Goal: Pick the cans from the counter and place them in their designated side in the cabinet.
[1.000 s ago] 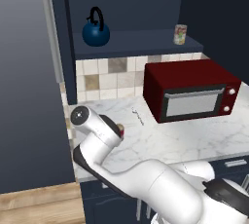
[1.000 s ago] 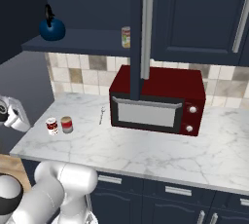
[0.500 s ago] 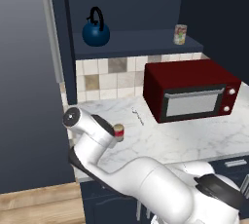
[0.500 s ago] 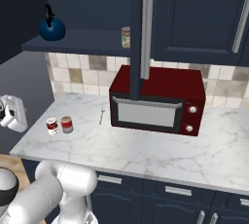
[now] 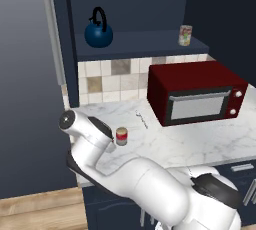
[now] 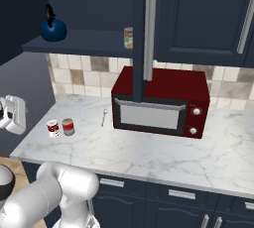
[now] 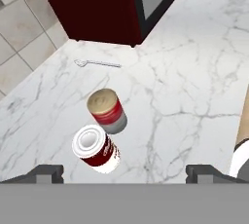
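Two cans stand side by side on the white marble counter [image 6: 149, 157] near its left end: a red-and-white can [image 6: 53, 128] and a can with a red band over tan-grey [image 6: 68, 126]. From above, the hand view has the red-and-white can [image 7: 96, 148] nearest and the red-over-grey can [image 7: 108, 111] just beyond, almost touching. My gripper [image 7: 124, 173] hovers above them, open, with its fingertips [image 7: 46, 172] far apart and nothing between them. My hand [image 6: 12, 115] hangs left of the cans. The navy cabinet shelf [image 6: 89, 41] is above. My arm hides the red-and-white can in the left base view, beside the red-over-grey can [image 5: 121, 136].
A dark red microwave [image 6: 158, 103] stands right of the cans, with a spoon [image 6: 103, 117] lying between. On the cabinet shelf sit a blue kettle [image 6: 53, 28] at the left and a yellowish-green can [image 6: 128, 37] at the right. A navy partition [image 6: 144, 24] hangs over the microwave.
My arm has swung a little to the left, uncovering the red-over-grey can in the left base view. The cans have not moved.
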You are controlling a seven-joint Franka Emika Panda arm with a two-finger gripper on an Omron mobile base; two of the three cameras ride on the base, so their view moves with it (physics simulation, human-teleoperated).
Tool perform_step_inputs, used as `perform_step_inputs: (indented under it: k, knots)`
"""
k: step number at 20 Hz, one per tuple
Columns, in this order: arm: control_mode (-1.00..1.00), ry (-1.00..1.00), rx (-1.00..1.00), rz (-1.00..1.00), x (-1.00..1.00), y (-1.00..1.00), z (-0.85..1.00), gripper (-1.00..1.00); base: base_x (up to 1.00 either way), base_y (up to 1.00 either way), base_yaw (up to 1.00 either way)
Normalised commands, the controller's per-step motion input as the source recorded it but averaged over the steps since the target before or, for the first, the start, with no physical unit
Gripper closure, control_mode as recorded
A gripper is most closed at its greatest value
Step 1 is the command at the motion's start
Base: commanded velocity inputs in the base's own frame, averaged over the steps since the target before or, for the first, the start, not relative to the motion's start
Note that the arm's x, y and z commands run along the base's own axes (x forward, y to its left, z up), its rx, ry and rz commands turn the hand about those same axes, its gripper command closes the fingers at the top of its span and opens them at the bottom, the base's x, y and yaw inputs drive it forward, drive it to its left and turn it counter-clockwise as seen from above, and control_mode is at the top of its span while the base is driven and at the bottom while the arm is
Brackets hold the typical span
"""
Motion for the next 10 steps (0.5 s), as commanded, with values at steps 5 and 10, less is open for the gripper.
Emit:
perform_step_inputs:
  k: [5, 10]
  knots:
    - [-1.0, 0.02, 0.05, -0.04, 0.09, -0.01, 0.0, -1.0, 0.0, 0.0, 0.0]
    - [-1.0, 0.02, 0.06, -0.01, 0.07, -0.06, -0.02, -1.0, 0.0, 0.0, 0.0]
